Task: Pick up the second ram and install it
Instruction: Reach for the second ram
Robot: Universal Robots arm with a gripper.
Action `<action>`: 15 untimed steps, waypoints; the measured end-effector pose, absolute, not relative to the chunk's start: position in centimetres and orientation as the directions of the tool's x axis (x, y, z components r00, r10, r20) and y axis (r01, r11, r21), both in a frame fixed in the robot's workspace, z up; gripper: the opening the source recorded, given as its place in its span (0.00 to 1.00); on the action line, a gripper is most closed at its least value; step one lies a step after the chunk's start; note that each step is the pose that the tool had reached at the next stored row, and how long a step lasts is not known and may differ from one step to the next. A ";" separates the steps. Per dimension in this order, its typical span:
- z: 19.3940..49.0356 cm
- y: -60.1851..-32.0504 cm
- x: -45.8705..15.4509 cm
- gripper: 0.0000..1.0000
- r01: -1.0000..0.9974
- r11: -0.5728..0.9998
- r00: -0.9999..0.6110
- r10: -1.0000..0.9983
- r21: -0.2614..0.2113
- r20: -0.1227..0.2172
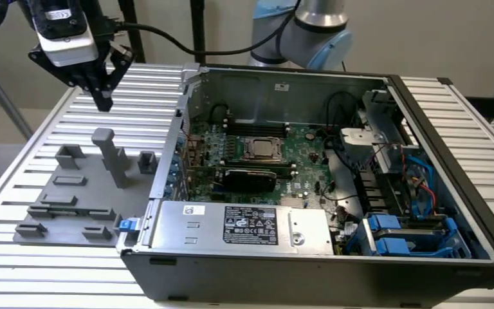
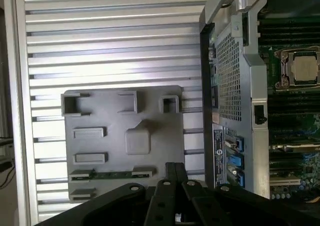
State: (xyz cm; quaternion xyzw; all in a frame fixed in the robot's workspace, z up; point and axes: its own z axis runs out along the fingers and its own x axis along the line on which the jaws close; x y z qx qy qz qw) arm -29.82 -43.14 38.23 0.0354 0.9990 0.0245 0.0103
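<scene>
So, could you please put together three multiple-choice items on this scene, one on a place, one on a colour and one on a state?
1. Where does the gripper hang?
A. Over the processor
B. Over the grey holder tray, outside the computer case
C. Over the blue drive bays

2. What colour is the ram stick lying in the tray?
A. Red
B. White
C. Green

3. What state is the gripper in?
A. Shut, holding nothing
B. Shut on the ram stick
C. Wide open

Answers:
1. B, since the exterior view shows it above the tray, beside the case.
2. C, since the wrist view shows a green strip lying in a tray slot.
3. A, since its fingers meet with nothing between them and the stick lies in its slot.
</scene>
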 end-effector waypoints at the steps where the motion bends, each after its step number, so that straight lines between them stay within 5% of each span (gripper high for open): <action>1: 38.2 -43.2 -30.3 0.11 0.070 0.996 -0.997 0.071 0.050 -0.019; 15: 37.4 -44.4 -36.6 0.11 0.070 0.996 -0.997 0.071 0.050 -0.019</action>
